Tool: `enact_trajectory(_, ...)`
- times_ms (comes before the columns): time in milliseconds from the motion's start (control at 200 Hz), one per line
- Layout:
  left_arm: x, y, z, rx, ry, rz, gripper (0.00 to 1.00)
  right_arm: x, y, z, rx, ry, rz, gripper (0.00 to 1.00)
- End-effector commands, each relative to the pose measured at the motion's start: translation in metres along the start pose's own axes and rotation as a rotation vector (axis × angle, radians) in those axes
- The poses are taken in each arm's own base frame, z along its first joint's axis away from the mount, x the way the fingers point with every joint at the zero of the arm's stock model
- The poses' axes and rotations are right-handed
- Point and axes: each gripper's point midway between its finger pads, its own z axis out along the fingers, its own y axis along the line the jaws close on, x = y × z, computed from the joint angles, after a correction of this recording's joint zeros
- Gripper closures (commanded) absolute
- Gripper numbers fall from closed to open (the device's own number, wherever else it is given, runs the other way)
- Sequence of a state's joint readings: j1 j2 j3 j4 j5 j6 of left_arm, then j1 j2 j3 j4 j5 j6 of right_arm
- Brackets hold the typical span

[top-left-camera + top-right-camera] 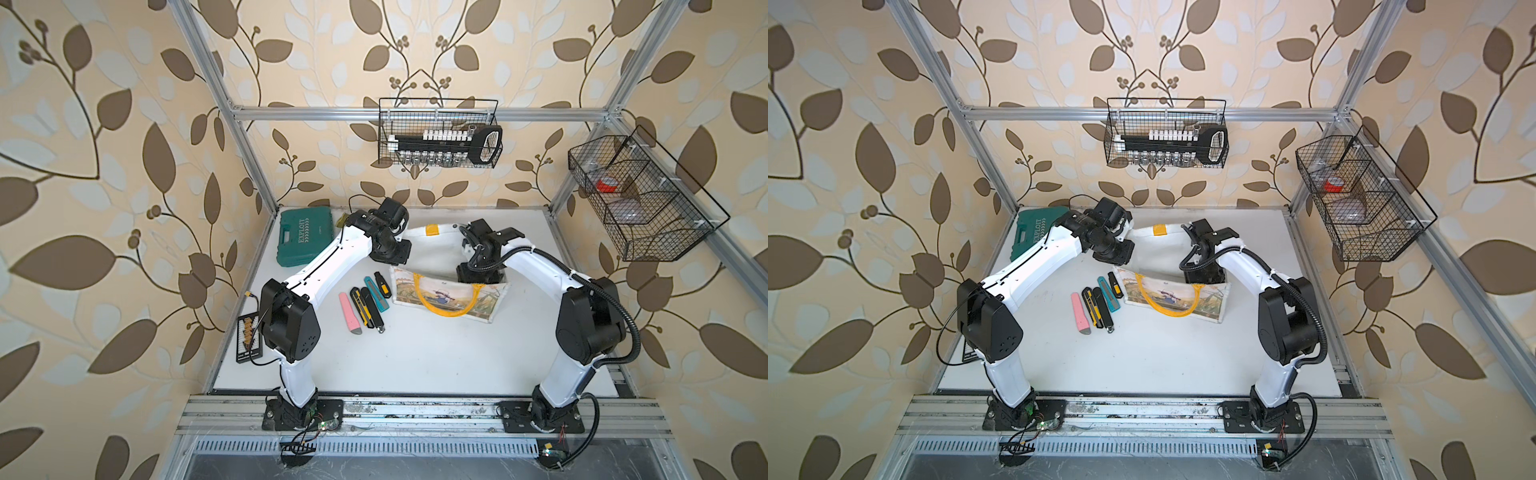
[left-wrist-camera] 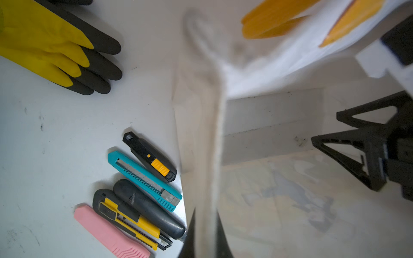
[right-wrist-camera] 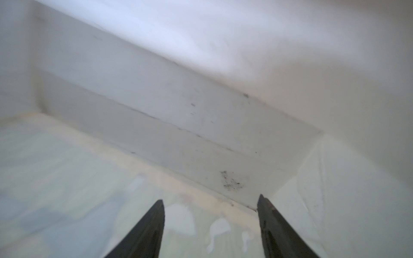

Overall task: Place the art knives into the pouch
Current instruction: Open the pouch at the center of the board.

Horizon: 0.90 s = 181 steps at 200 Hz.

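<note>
- In both top views, the pouch (image 1: pixel 432 253) (image 1: pixel 1163 253) sits toward the far edge of the bench (image 1: pixel 415 361), mouth up. The left gripper (image 1: pixel 402 239) is at the pouch's end nearest the far left corner, and the right gripper (image 1: pixel 478 277) reaches down inside. We judge the two are spreading the mouth so that a knife can drop in.
- Also in both top views, five art knives (image 1: pixel 371 309) (image 1: pixel 1096 305) lie in a close row near the bench's middle, just beside the pouch. None is gripped.
- In the left wrist view, the left gripper (image 2: pixel 206 225) is pinched together on the pouch's cloth rim (image 2: pixel 218 134), which lifts that wall and keeps it from sagging inward. The right gripper (image 2: pixel 325 128) shows inside with its fingers apart. A pair of yellow-and-black gloves (image 2: pixel 55 44) lies beyond the knives.
- In the right wrist view, the right gripper (image 3: pixel 210 198) stands spread with nothing between its fingers, above the pouch's bare white floor (image 3: pixel 178 125). We see no knife in there, so the placing is not yet done.
</note>
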<state>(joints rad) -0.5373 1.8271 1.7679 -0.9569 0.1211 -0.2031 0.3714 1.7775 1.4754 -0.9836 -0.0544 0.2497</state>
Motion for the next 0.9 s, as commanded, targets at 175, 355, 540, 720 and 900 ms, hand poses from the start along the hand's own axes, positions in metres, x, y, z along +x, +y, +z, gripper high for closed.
enact_trajectory(175, -0.011, -0.013, -0.003, -0.009, -0.034, 0.007, 1.0, -0.02, 0.035, -0.073, -0.109, -0.147, -0.018, 0.3)
enact_trajectory(355, -0.011, -0.015, -0.001, -0.006, -0.033, 0.009, 1.0, -0.027, 0.024, -0.133, -0.059, -0.274, -0.018, 0.27)
enact_trajectory(540, -0.013, -0.018, -0.004, 0.0, -0.039, 0.014, 1.0, -0.024, 0.004, -0.166, 0.035, -0.329, 0.006, 0.26)
enact_trajectory(720, -0.012, -0.019, -0.006, 0.0, -0.041, 0.017, 1.0, -0.016, -0.017, -0.173, 0.132, -0.34, 0.04, 0.26)
enact_trajectory(900, -0.011, -0.019, -0.008, -0.002, -0.047, 0.018, 1.0, -0.004, -0.044, -0.159, 0.182, -0.296, 0.091, 0.26)
